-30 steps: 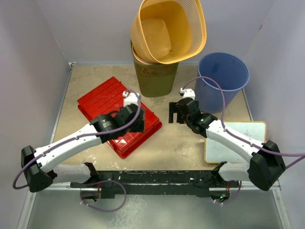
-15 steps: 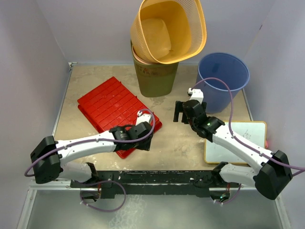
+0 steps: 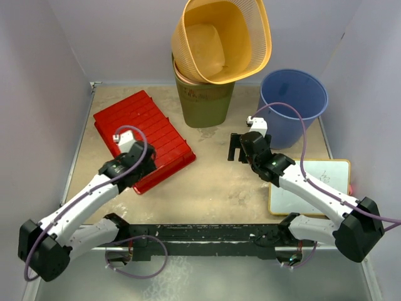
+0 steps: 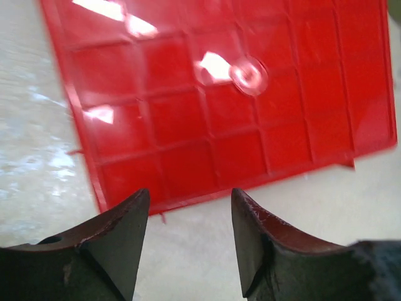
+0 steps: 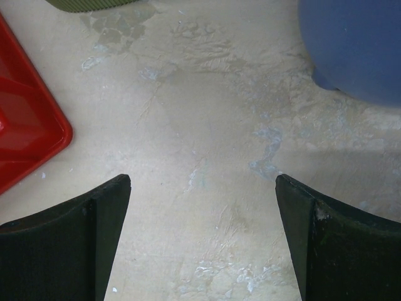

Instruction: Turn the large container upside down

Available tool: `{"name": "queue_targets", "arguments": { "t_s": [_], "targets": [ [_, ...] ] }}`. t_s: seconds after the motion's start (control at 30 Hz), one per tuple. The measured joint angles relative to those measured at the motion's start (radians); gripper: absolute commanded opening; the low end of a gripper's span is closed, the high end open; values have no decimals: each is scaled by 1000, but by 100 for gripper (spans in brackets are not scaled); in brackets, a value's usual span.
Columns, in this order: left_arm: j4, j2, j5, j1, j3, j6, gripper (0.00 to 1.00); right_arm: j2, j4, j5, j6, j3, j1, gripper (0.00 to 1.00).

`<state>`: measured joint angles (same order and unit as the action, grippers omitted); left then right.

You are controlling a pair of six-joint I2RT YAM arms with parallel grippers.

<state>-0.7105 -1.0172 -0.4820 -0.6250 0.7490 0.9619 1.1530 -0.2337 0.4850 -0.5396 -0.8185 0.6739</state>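
Red container sits upper left on the tabletop. Its ribbed grid side faces up, so to me it reads as bottom-up already, i.e. flip looks done or v. close. Long axis runs from upper left toward frame center. In the left wrist view the container fills the top of the frame, its edge and one corner just ahead of the fingertips.

Left tool is the nearer one by far, at the container's lower-left corner. It's released, holding nothing, jaws apart over bare tabletop just off the edge. Left arm is stretched diagonally from the bottom-left base, wrist pitched down.

Right tool is well apart from the container, center-right near the blue bucket. It's spread wide and empty, pointing down at bare tabletop, w/ only a red corner at the left edge of its view.
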Motion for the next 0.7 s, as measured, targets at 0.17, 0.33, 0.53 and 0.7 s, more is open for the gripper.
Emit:
{"name": "queue_targets", "arguments": {
  "t_s": [0.17, 0.33, 0.53, 0.7],
  "targets": [
    [-35, 34, -47, 189, 18, 6, 52, 0, 0, -4, 0, 0, 0, 100],
    [-16, 31, -23, 150, 73, -29, 52, -15, 5, -4, 1, 18, 0, 100],
    [46, -117, -80, -222, 250, -41, 52, -23, 7, -4, -2, 37, 0, 100],
    [150, -335, -26, -328, 254, -50, 51, -21, 7, -4, -8, 37, 0, 100]
  ]
}}
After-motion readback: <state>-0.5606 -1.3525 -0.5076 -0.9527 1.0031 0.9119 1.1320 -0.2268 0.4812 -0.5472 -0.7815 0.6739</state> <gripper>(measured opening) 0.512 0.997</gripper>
